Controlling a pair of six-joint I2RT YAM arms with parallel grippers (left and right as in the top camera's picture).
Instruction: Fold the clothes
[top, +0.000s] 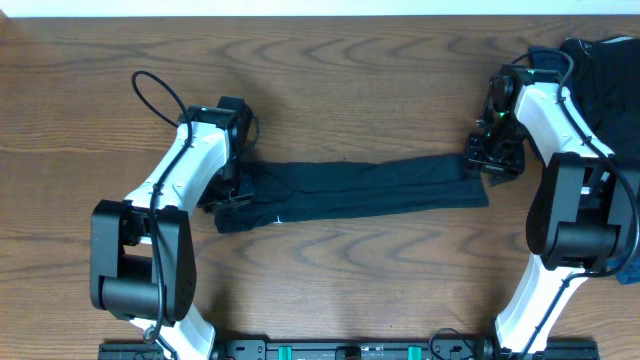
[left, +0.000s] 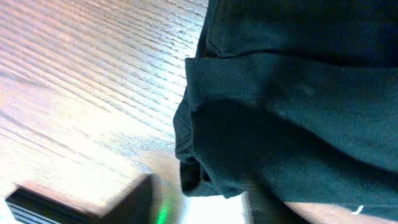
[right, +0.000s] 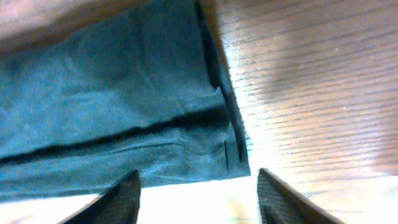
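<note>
1. Bench (top: 350, 80): bare wood lies far and near of the strip, giving room to swing an end over.
2. Folded garment (top: 370, 190): a long navy strip lies mid-bench; likely mid-fold, with end-to-end next.
3. Waiting pile (top: 605, 60): far right corner, apart.
4. Right pincer (right: 198, 177): spread wide at the strip's right edge, holding nothing.
5. Left pincer (top: 228, 188): over the left end; I cannot tell its grip.

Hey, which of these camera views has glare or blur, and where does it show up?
Overhead view: sharp and evenly lit, with the dark garment clear against the table. Left wrist view: soft focus, with white glare on the wood along the bottom edge. Right wrist view: blown-out glare on the table inside the open right claw, whose tips look dark and blurred.
</note>
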